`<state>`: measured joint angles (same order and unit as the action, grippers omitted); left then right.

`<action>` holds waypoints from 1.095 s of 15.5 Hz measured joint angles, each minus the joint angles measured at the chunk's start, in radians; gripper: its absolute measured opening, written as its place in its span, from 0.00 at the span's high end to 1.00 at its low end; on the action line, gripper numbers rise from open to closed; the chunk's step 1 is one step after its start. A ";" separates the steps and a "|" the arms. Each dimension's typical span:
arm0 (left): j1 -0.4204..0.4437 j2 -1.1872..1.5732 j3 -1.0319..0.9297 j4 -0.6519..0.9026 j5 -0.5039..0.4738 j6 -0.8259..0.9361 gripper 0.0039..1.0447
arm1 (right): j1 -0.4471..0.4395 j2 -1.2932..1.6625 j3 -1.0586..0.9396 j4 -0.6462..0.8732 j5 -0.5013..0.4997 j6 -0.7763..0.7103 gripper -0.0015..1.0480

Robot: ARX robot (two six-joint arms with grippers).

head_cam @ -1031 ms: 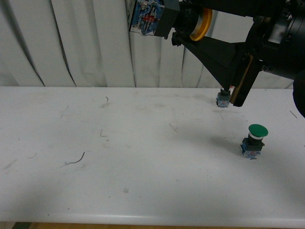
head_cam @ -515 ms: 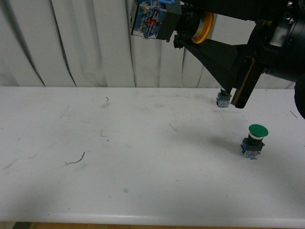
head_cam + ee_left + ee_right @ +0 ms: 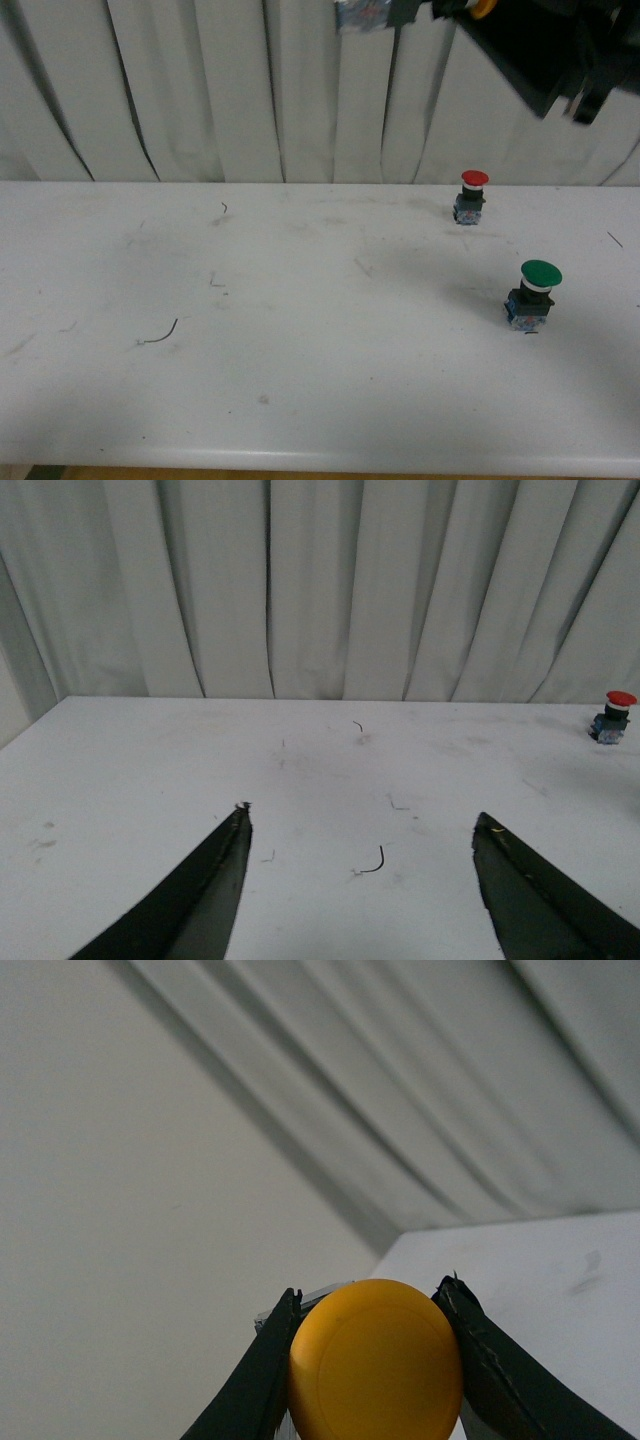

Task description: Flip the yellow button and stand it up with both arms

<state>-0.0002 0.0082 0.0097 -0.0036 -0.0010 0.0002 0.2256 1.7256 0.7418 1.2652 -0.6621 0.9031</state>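
Note:
My right gripper is shut on the yellow button; its round yellow cap fills the space between the two fingers in the right wrist view. In the front view the button is high above the table at the top edge: only a sliver of the yellow cap and the blue-patterned base show, with the black right arm behind. My left gripper is open and empty above the table's left part; it is out of the front view.
A red-capped button stands at the back right of the white table; it also shows in the left wrist view. A larger green-capped button stands nearer, at the right. A small dark wire scrap lies left. White curtain behind.
My right arm has lifted up and to the right with the yellow button, almost out of the front view. The red-capped button, hidden before, now shows.

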 joint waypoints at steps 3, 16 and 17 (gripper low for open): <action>0.000 0.000 0.000 0.000 0.000 0.001 0.05 | -0.083 0.025 0.106 -0.298 0.265 -0.393 0.66; 0.000 0.000 0.000 0.000 0.000 0.000 0.06 | -0.192 0.248 0.450 -0.889 0.742 -0.894 0.66; 0.000 0.000 0.000 0.000 0.000 0.000 0.06 | -0.185 0.286 0.492 -0.917 0.776 -0.896 0.66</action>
<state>-0.0002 0.0082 0.0097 -0.0036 -0.0010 0.0002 0.0410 2.0113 1.2335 0.3477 0.1143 0.0071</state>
